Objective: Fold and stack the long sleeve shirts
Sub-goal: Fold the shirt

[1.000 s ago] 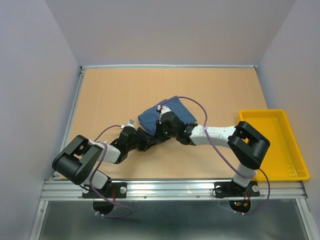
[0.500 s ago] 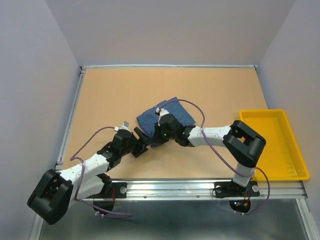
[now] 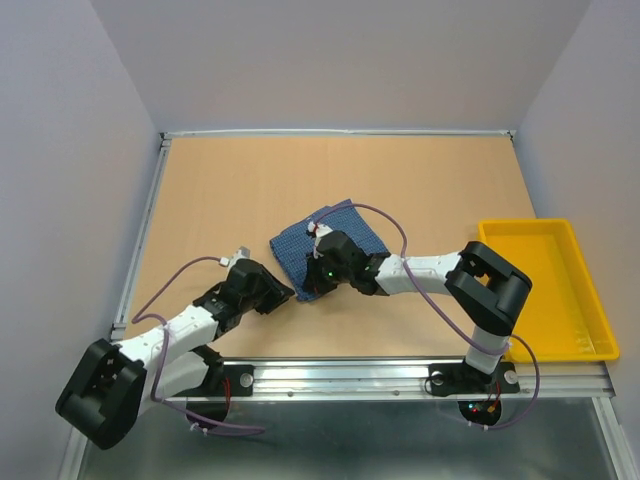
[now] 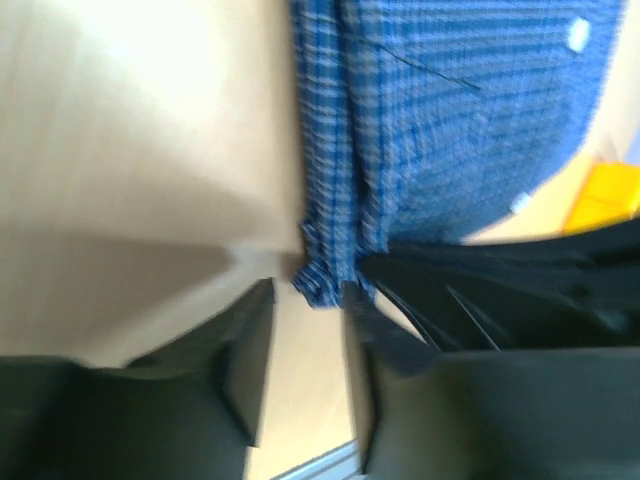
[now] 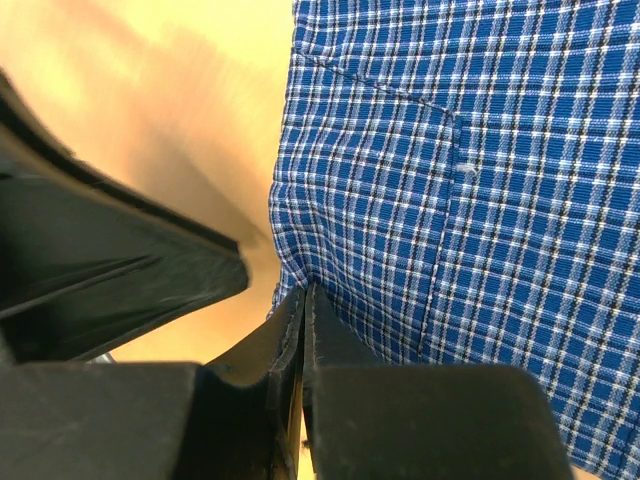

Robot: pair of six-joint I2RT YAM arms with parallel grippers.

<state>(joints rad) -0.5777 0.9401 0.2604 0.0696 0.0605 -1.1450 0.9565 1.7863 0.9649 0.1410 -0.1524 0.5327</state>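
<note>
The blue checked shirt (image 3: 345,225) lay folded small at mid-surface (image 3: 230,190), apparently nearly done though unstacked, its near edge seemingly pinched by the right end effector (image 5: 303,305), the left end effector (image 4: 305,300) parted beside its corner, the yellow tray (image 3: 590,352) well apart, shirtless.

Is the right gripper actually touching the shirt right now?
Touching. The right wrist view shows the right gripper shut on the near edge of the shirt, fabric bunched at its tips.
</note>
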